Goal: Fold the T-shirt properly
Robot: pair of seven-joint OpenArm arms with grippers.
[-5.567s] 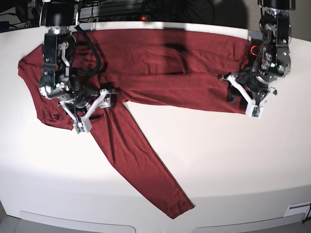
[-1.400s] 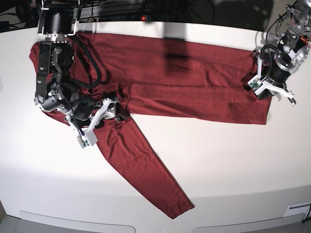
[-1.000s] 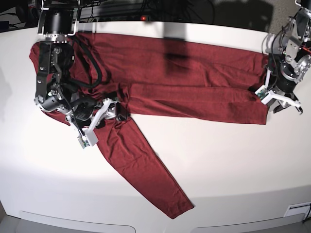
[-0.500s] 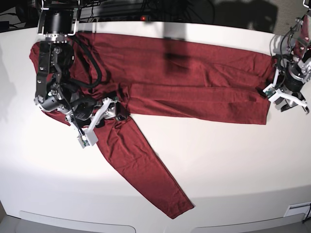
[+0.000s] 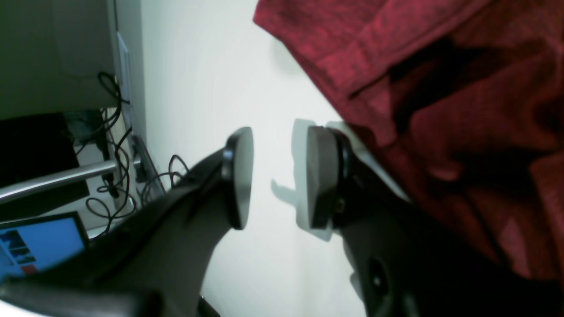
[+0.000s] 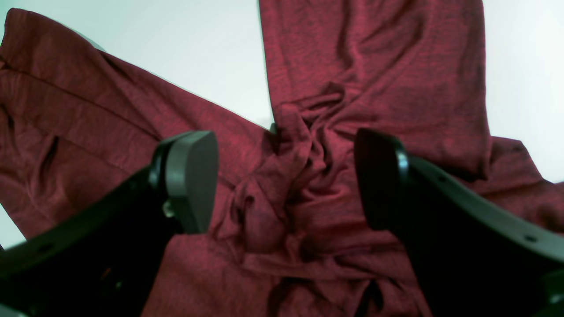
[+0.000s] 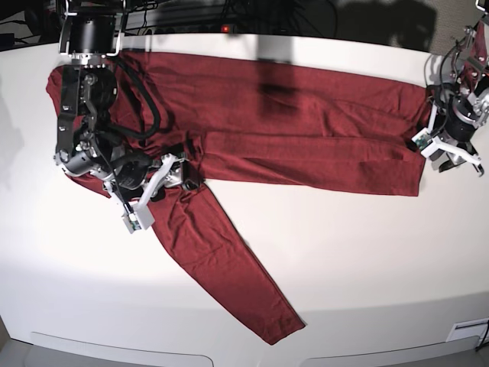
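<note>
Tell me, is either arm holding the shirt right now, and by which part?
Nothing is held. The left gripper is beside the T-shirt hem corner, jaws apart over bare table. The right gripper hangs wide open above the bunched fabric.

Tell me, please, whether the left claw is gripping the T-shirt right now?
Apart. In the left wrist view the left claw frames only bare white table between its pads; the T-shirt lies beside it.

One dark red shirt with one sleeve stretched out, one white table, two robot arms, two grippers, the left, the right
</note>
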